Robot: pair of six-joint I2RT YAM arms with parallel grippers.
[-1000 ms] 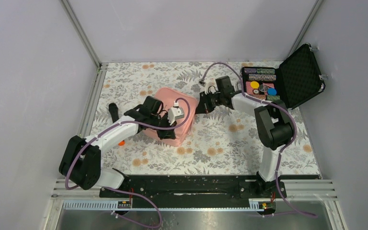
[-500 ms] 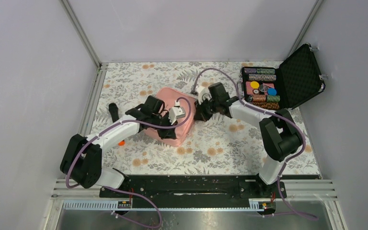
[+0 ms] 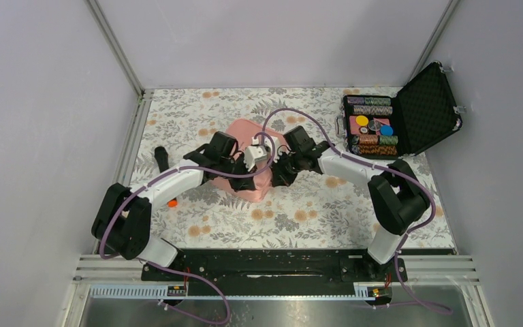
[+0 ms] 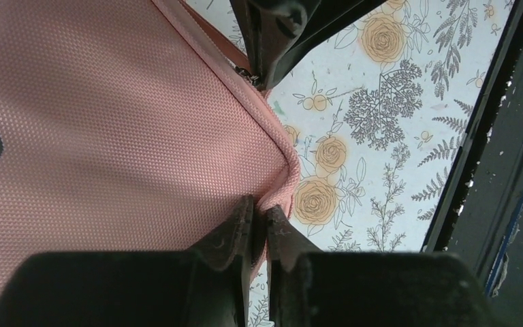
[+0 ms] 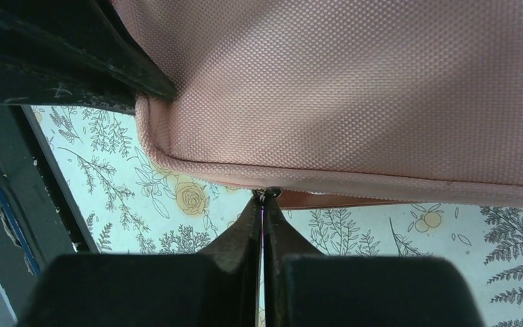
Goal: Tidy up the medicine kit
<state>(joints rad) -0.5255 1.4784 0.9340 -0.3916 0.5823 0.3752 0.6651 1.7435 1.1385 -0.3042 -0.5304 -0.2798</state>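
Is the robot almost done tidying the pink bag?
Probably not. The pink medicine kit lies zipped shut, and nothing looks sorted yet. In hand: the left gripper pinches its corner, and the right gripper pinches the zipper pull. Left to do, likely: unzipping and tidying the inside, which is hidden.

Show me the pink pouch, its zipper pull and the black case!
pink pouch (image 4: 109, 122), left wrist view, textured top.
zipper pull (image 5: 267, 195), right wrist view, metal tab at seam.
black case (image 3: 425, 109), top view, open lid.
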